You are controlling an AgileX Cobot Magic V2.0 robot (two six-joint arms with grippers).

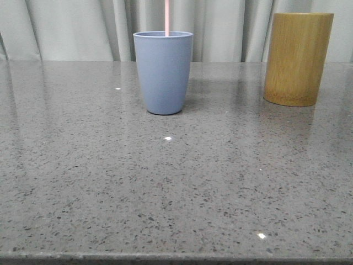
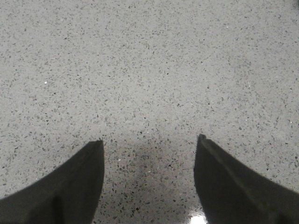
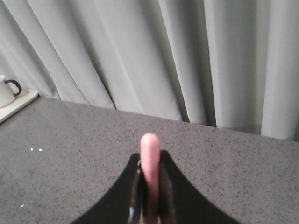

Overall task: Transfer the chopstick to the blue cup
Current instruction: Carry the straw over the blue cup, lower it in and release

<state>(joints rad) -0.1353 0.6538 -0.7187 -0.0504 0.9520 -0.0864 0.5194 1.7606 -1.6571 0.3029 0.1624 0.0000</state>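
Speckled grey stone table (image 1: 176, 193) lies bare across the foreground of the front view, marked by a few small bright light reflections. Set back from the front edge and slightly left of centre stands the blue cup (image 1: 163, 72), upright, its rim level. The chopstick (image 1: 167, 17) rises vertically out of the cup's mouth and runs off the upper edge of the front view; its lower end is hidden inside the cup, so contact with the cup floor cannot be confirmed. Well apart to the right, and a little farther back, stands a tan bamboo cylinder (image 1: 298, 58), upright. Pale pleated curtain (image 1: 71, 27) closes off the rear of the table. In the right wrist view, the right gripper (image 3: 150, 196) is clamped on the chopstick (image 3: 150, 163), the dark fingers (image 3: 166, 191) pressed against both sides of the pink shaft, whose rounded end stands out beyond the fingertips. In the same view a white mug (image 3: 6, 91) with a dark handle sits on a pale tray (image 3: 21, 102) at the table's far edge, against the curtain. In the left wrist view, the left gripper (image 2: 149, 144) hangs over bare tabletop with its dark fingers (image 2: 79, 182) spread wide apart and nothing between them.
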